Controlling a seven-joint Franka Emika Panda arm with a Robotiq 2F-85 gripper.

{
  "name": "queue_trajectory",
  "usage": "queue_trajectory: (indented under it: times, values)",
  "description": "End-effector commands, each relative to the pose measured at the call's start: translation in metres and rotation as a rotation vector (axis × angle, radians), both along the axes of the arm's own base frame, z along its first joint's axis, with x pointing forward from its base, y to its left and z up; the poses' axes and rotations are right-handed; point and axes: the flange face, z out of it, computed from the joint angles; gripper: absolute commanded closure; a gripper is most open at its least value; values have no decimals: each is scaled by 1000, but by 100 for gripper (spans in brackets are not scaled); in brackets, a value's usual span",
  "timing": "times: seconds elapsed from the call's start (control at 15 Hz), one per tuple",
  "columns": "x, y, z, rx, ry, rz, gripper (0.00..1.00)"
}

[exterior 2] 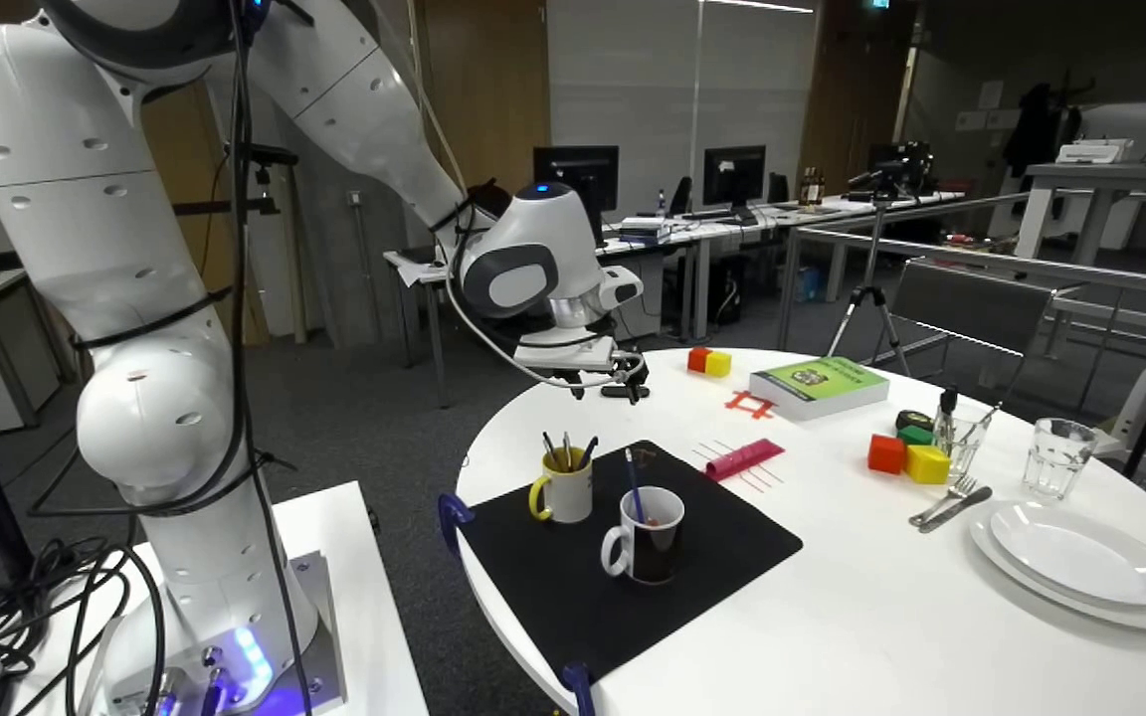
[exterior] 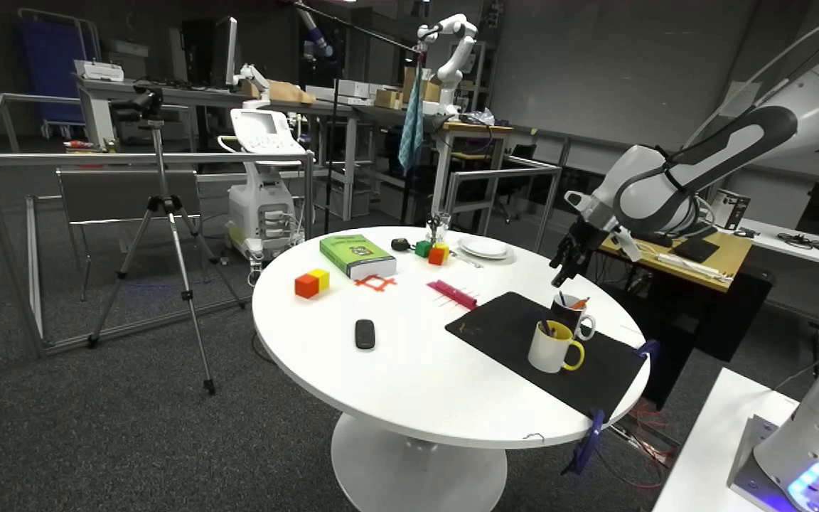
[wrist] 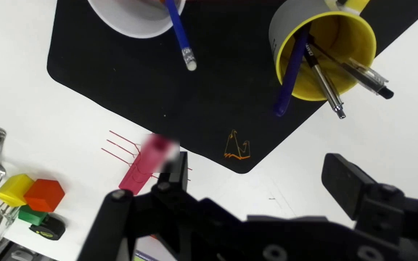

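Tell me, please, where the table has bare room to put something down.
Bare tabletop shows between the black mat and the stacked plates, also between the mat and the small black object. Three blocks, glasses and cutlery crowd together; two mugs stand on the mat.

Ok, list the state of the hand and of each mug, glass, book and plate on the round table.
Hand: open, holding nothing
Yellow-handled mug: upright on the black mat, holding pens
White-handled mug: upright on the mat, blue pencil sticking out
Book: closed, lying flat
Plates: stacked, smaller on larger
Clear glass: upright, nothing visible inside
Glass near the yellow cube: holding items, hard to make out
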Motion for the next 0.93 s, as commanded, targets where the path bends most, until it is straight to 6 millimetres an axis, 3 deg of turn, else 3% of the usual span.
queue_trajectory:
  times: [0.0, 0.4, 0.73, 0.87]
  values:
    - [-15, 0, 6, 61, -54, -136, 0]
    - [-25, 7, 0, 187, -27, -262, 0]
    - [-33, 16, -13, 183, -9, -247, 0]
    - [-25, 15, -18, 182, 17, -257, 0]
